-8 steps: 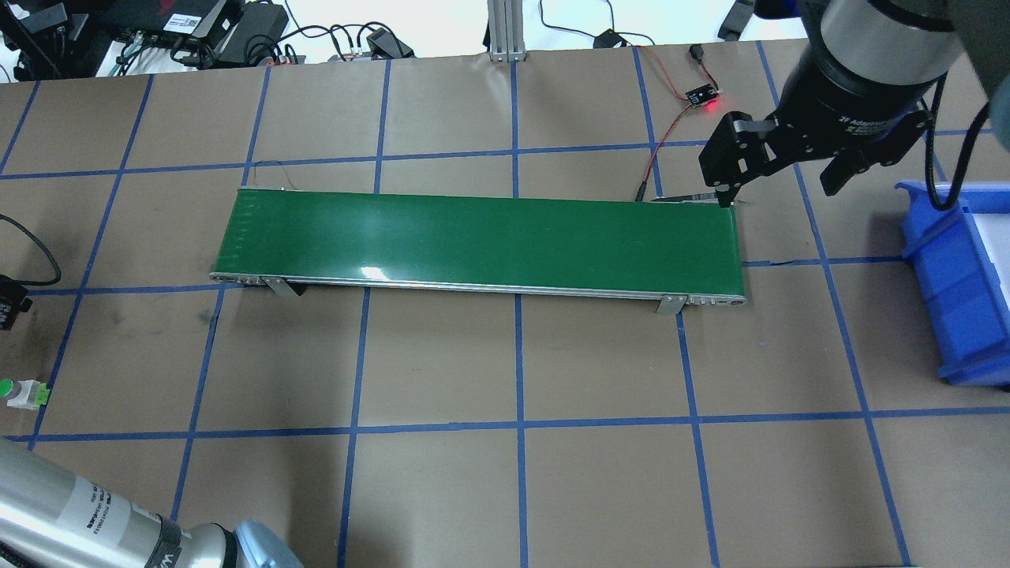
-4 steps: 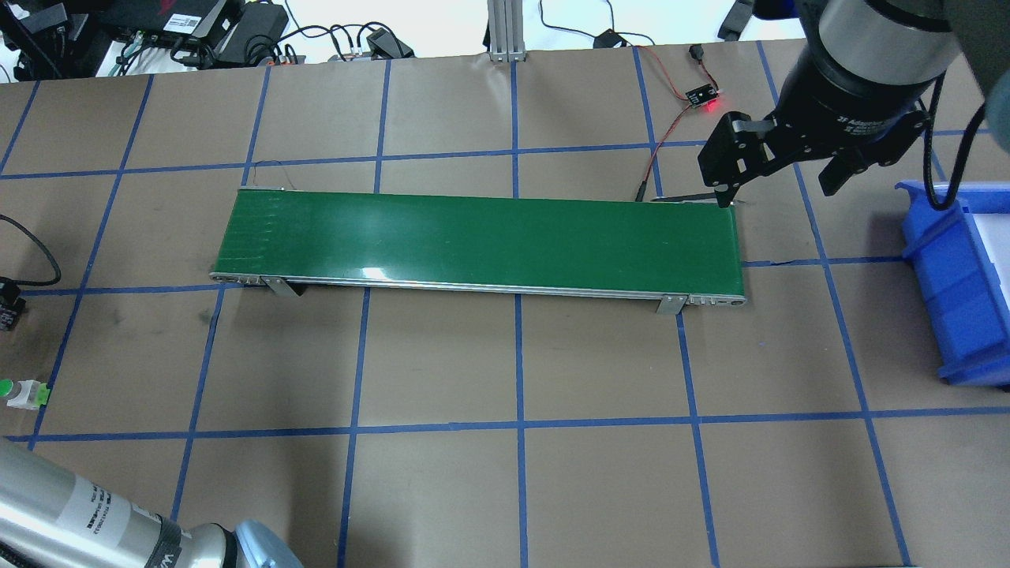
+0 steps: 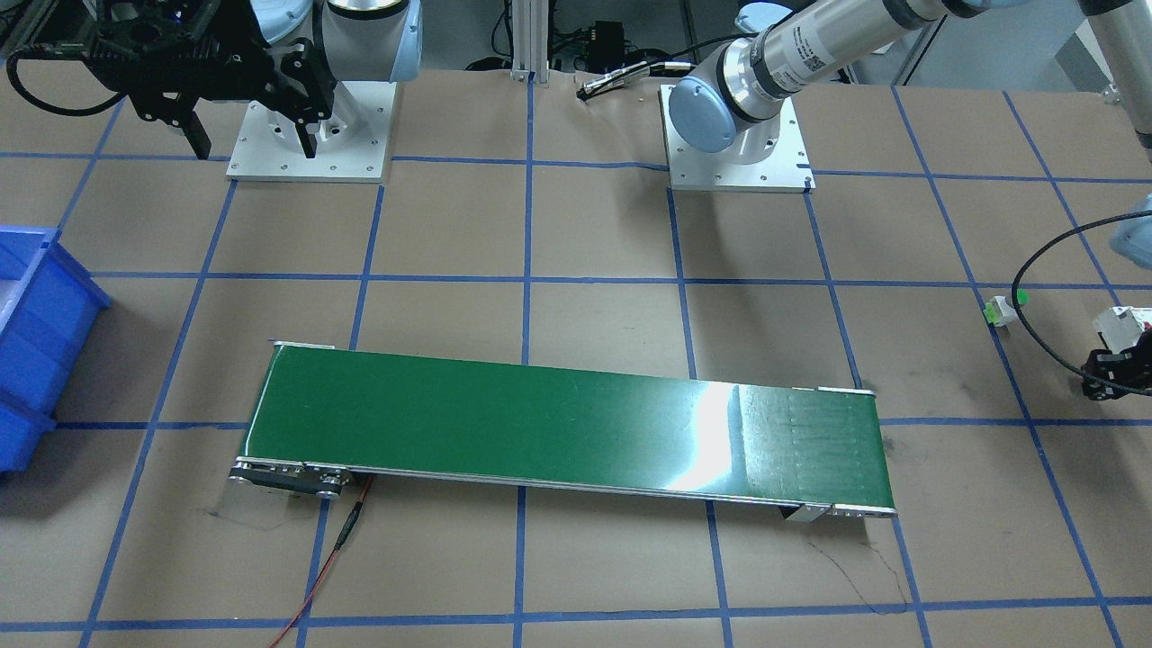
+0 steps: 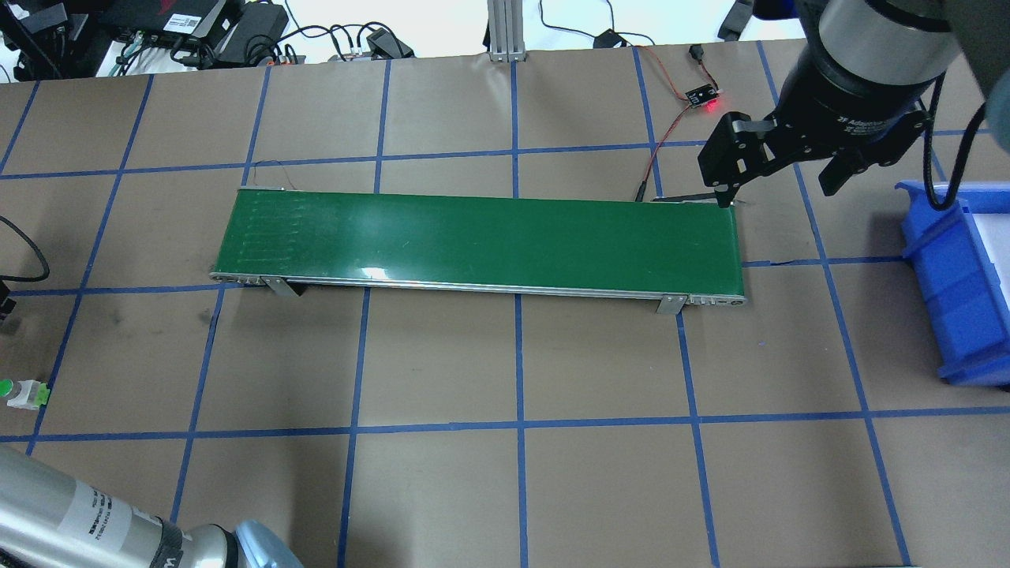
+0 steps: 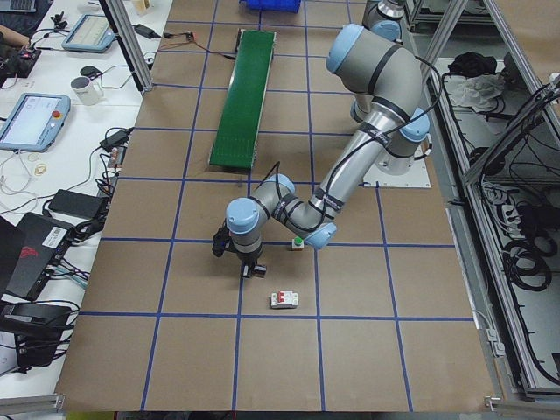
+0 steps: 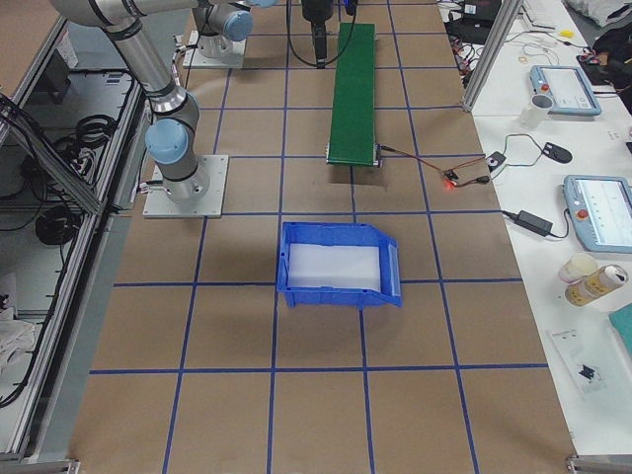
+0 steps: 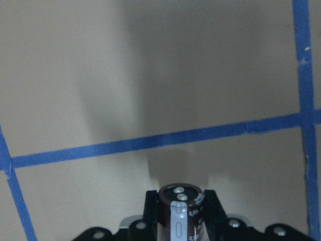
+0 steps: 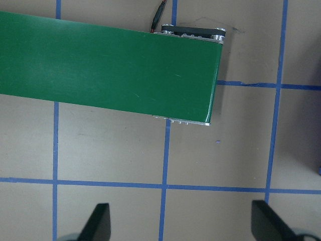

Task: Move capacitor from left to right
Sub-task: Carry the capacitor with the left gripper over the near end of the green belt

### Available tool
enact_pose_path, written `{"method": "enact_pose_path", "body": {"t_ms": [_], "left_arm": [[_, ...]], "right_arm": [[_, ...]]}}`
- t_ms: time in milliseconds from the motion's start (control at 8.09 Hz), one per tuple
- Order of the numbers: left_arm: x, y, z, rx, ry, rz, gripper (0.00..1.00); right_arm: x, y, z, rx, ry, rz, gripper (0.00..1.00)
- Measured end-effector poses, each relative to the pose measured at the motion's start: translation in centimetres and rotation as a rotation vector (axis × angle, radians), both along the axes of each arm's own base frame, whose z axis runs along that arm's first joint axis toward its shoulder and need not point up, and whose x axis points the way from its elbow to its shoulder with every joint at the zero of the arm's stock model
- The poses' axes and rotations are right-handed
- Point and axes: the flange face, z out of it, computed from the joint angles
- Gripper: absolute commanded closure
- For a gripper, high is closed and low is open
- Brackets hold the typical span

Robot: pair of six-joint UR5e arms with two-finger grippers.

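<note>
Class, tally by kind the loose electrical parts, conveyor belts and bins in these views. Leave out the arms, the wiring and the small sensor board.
Capacitor, held in the left gripper: 1
White breaker with red marks: 1
White part with green cap: 1
Green conveyor belt: 1
Blue bin: 1
Total: 5

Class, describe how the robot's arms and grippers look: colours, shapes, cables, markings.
The left arm and right arm are silver tubes with pale blue joint caps; the left bears a white printed label. The left gripper and right gripper are black, two-fingered; the right carries white lettering, with a black cable looping beside it.
</note>
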Motion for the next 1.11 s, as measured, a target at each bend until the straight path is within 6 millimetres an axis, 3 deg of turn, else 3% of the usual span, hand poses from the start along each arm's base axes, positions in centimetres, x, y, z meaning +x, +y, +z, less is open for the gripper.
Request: {"method": "enact_pose_path", "body": {"t_ms": [247, 371, 618, 865, 1112], "left_arm": [[-1.9, -0.2, 3.1, -0.008, 0.028, 0.022, 1.00], [-4.2, -1.2, 5.0, -0.025, 0.041, 0.039, 1.00], [-10.8, -4.1, 8.4, -0.045, 0.042, 0.064, 1.00], [-16.4, -6.3, 9.3, -0.043, 0.050, 0.085, 1.00], [-21.4, -8.3, 8.7, -0.029, 0.061, 0.111, 1.00]], "right_arm": [[0.0, 0.0, 0.0, 0.000, 0.000, 0.000, 0.00], [0.0, 0.0, 0.0, 0.001, 0.000, 0.000, 0.00], [0.0, 0.0, 0.0, 0.001, 0.001, 0.000, 0.00], [0.0, 0.0, 0.0, 0.000, 0.001, 0.000, 0.00], [0.0, 0.0, 0.0, 0.000, 0.001, 0.000, 0.00]]}}
